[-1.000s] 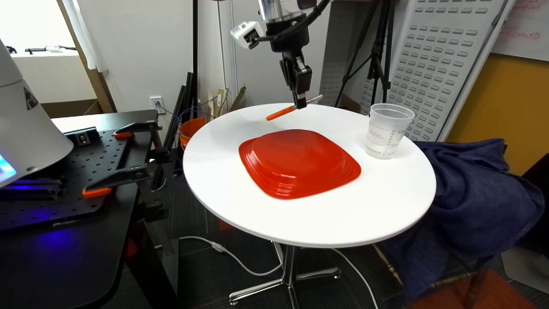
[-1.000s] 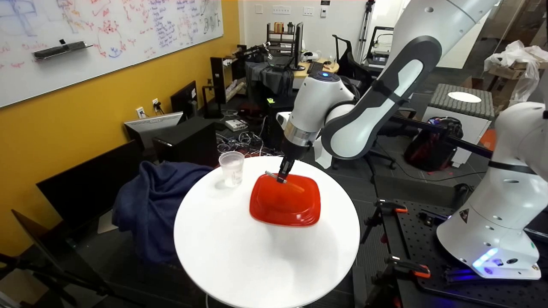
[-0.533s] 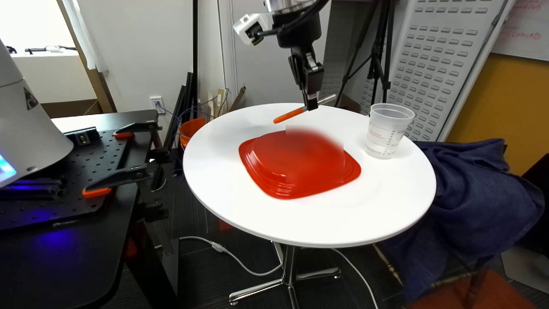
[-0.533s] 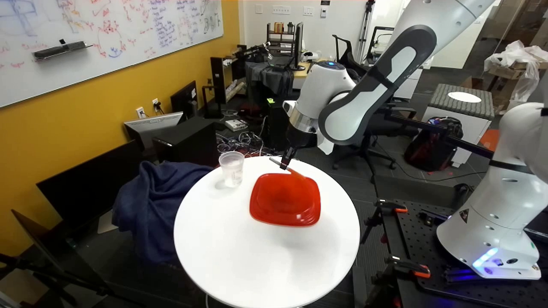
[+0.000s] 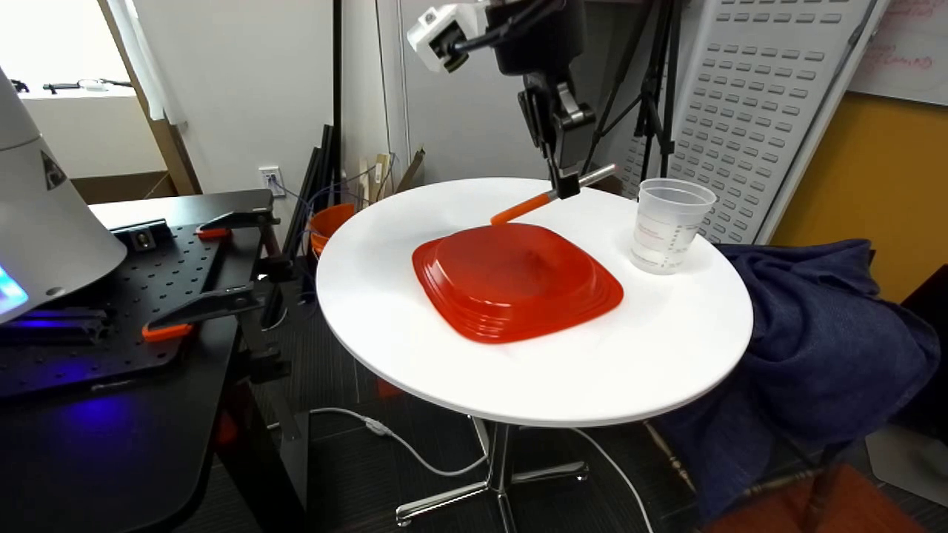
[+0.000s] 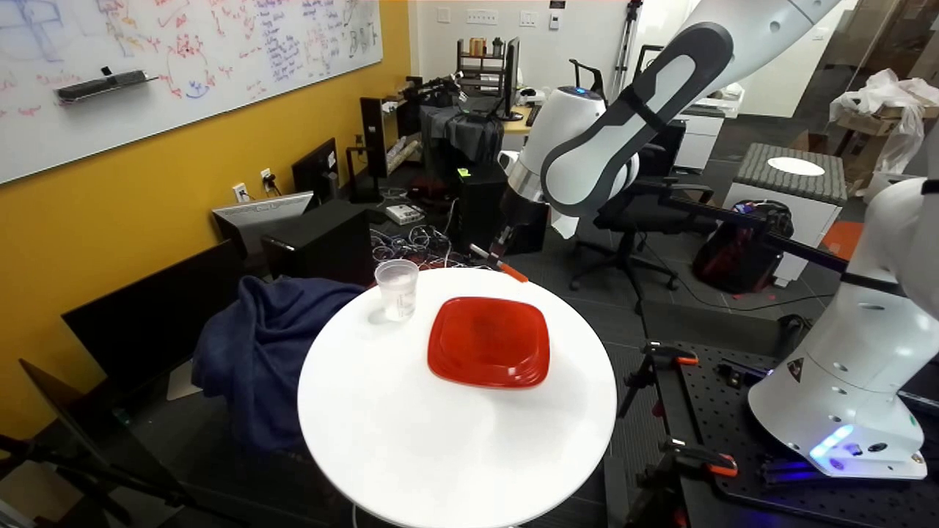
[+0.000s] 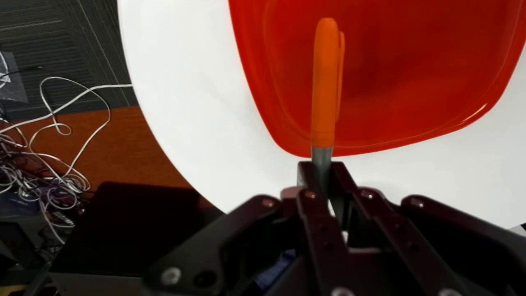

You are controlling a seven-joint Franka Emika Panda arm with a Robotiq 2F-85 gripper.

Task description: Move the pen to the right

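Observation:
The pen [image 5: 522, 208] has an orange cap end and a grey body. It shows in both exterior views [image 6: 512, 272] and in the wrist view [image 7: 325, 86]. My gripper [image 5: 563, 185] is shut on the grey body and holds the pen in the air above the table, with the orange end sticking out in front of the fingers. In the wrist view the fingertips [image 7: 321, 168] pinch the pen, and part of its grey body is hidden between them. The gripper also shows in an exterior view [image 6: 497, 257], dark against the background.
A large red squarish plate [image 5: 518, 281] lies on the round white table [image 5: 592, 377]. It lies below the pen in the wrist view [image 7: 411, 82]. A clear plastic cup [image 5: 670, 222] stands near the table's edge. A dark blue cloth [image 5: 829, 318] hangs beside the table.
My gripper has carried the pen rightward in an exterior view, where it now looks larger. In another view it has moved up in the picture, away from the red plate. Plate and cup have not moved.

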